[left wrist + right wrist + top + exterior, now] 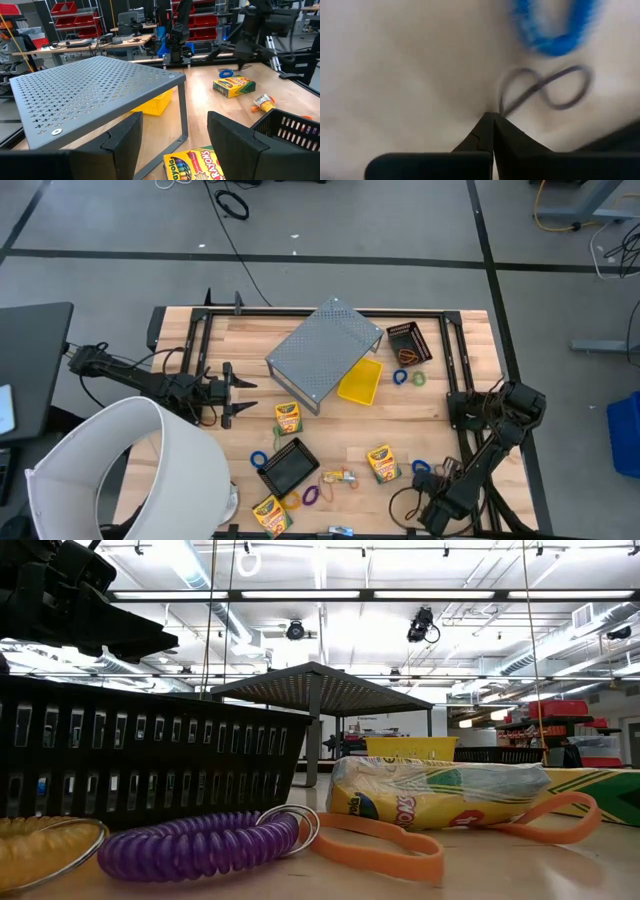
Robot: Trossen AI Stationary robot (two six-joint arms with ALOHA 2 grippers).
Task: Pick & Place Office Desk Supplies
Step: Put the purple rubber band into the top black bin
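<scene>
Crayon boxes, small and yellow-and-green, lie scattered over the wooden-plank bench (420, 405): one (288, 418) just in front of the grey perforated metal riser (325, 350), one (382, 463) toward the right arm's side, one (269, 514) at the near edge. A black mesh tray (290, 467) sits between them, with a small multicoloured packet (339, 476) just beside it and a purple coiled elastic loop (311, 495) and a blue coiled loop (259, 459) close by. A yellow plastic bin (360, 382) pokes out from under the riser; a second black mesh basket (408, 342) stands near the far right corner, with a blue loop (400, 377) and a green loop (418, 379) in front of it

The right claw (492, 116) is down at the bench near its front right corner — its two dark fingers are pressed together, their tips meeting at the end of a thin dark looped band (545, 90) lying on the wood. Whether the band is actually pinched cannot be told. A blue coiled loop (550, 30) lies just beyond the band; in the high view it (421, 468) shows beside that arm

The left claw (235, 393) hovers at the left side of the bench, fingers spread apart with nothing between them, pointed toward the riser. A big white cylinder (130, 470) stands at the near left corner
</scene>
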